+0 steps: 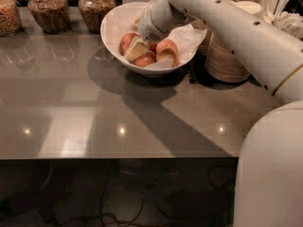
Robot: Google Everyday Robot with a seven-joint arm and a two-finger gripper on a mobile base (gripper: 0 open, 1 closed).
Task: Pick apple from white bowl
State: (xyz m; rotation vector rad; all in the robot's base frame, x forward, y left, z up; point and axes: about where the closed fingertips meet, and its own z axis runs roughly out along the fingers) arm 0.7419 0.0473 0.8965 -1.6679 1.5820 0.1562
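Gripper [137, 48] is down inside the white bowl [111, 28], sitting among the fruit. It is partly open. The apple [125, 41], red, lies at the bowl's left side on crinkled paper [191, 36], touching the gripper. An orange apple [144, 60] lies in front. Jars [47, 11] stand to the left, and stacked bowls [227, 60] to the right.
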